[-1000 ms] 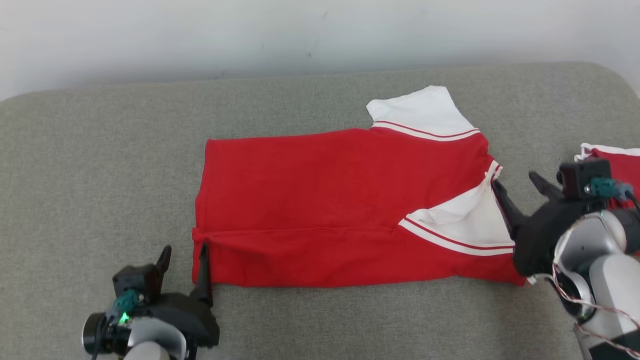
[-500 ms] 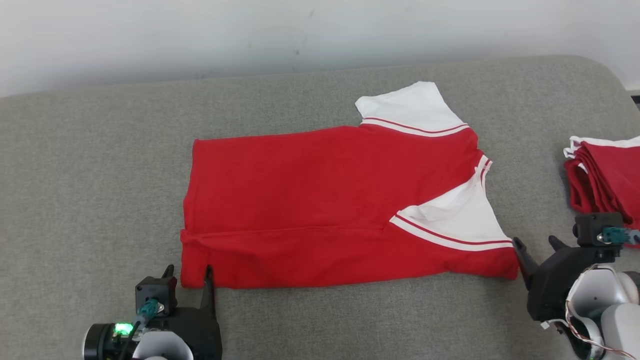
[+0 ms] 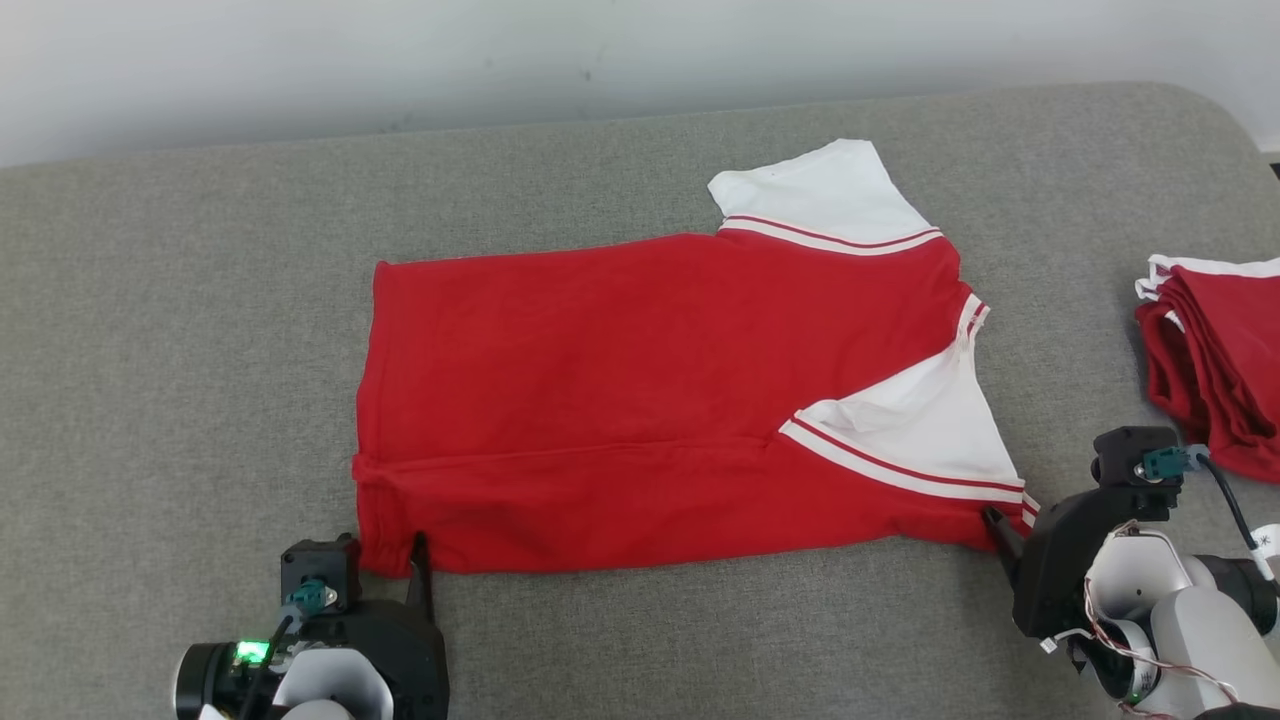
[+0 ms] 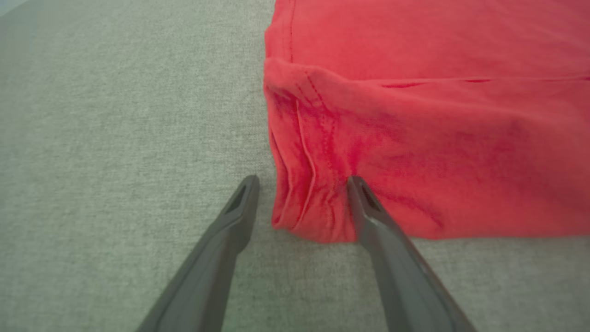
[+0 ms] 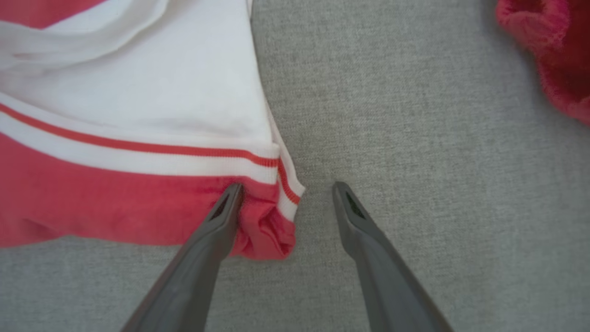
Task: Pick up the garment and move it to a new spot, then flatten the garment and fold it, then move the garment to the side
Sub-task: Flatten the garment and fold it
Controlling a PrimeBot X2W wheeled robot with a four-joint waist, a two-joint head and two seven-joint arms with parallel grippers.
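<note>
The garment [image 3: 600,350], a red shirt with white striped sleeves, lies spread on the grey cushion [image 3: 200,350], its near edge folded over. My left gripper [image 3: 385,560] stands open at the near-left hem corner. In the left wrist view that bunched corner [image 4: 313,203] sits between the two fingers of the left gripper [image 4: 303,182]. My right gripper [image 3: 1030,520] is open at the near-right corner, below the white sleeve [image 3: 920,420]. The right wrist view has the red and white corner [image 5: 272,230] lying between the parted fingers of the right gripper [image 5: 286,186].
A pile of folded red garments [image 3: 1215,360] lies at the cushion's right edge, close to my right arm; it is also in the right wrist view [image 5: 548,55]. A pale wall [image 3: 400,60] runs behind the cushion. Bare cushion lies left of the shirt.
The head camera has shifted. My right gripper has drawn back from the collar side to the shirt's near-right corner. My left gripper has lowered at the near-left corner. Both stayed open.
</note>
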